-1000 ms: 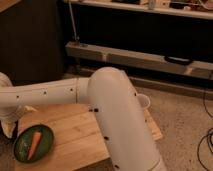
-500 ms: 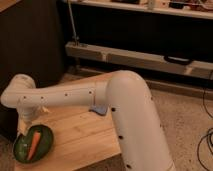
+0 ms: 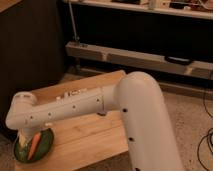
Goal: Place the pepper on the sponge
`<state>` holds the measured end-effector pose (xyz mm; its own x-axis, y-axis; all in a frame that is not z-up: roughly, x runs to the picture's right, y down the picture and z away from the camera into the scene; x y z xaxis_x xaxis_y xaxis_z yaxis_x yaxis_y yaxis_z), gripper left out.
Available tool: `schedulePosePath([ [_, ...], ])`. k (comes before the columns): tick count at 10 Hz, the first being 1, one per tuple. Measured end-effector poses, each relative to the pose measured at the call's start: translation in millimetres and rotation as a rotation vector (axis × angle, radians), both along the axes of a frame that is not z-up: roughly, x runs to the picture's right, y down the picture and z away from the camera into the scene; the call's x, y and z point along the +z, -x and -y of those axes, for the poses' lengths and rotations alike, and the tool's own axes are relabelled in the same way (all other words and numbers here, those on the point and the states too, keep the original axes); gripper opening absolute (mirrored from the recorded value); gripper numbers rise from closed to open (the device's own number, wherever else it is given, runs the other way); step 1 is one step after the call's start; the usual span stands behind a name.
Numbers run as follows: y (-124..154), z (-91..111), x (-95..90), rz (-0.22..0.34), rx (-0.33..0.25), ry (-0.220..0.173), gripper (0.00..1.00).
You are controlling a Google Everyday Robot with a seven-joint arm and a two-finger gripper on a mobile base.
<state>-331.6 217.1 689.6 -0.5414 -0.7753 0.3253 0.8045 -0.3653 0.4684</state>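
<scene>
The orange pepper (image 3: pixel 34 145) lies tilted in a round green dish (image 3: pixel 44 144) at the wooden table's front left corner. My gripper (image 3: pixel 24 134) hangs down from the white wrist (image 3: pixel 22 112) right over the dish's left side, close beside the pepper's upper end. The gripper is mostly hidden by the wrist. Only a small bluish sliver of the sponge (image 3: pixel 102 114) peeks out under the forearm near the table's middle.
The light wooden table (image 3: pixel 85 140) carries the dish and the sponge. My thick white arm (image 3: pixel 145 115) crosses the table from the right. Behind stand a dark wall and a metal shelf rail (image 3: pixel 130 57). Cables lie on the speckled floor (image 3: pixel 200 130) at right.
The arm has swung down, bringing the wrist and gripper over the green dish. The forearm now covers most of the sponge. The pepper has stayed in the dish.
</scene>
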Motion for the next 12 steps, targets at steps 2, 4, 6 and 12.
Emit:
schedulePosePath([
  [2,2.6,0.4,-7.1,-0.019,0.047,-0.002,0.8],
  [4,1.8,1.5,-7.4,-0.023,0.053,-0.002,0.8],
  [6,3.4,1.5,-7.0,-0.029,0.045,0.0,0.8],
  [12,31.8,-3.3,18.4,-0.069,-0.007,0.06,0.8],
])
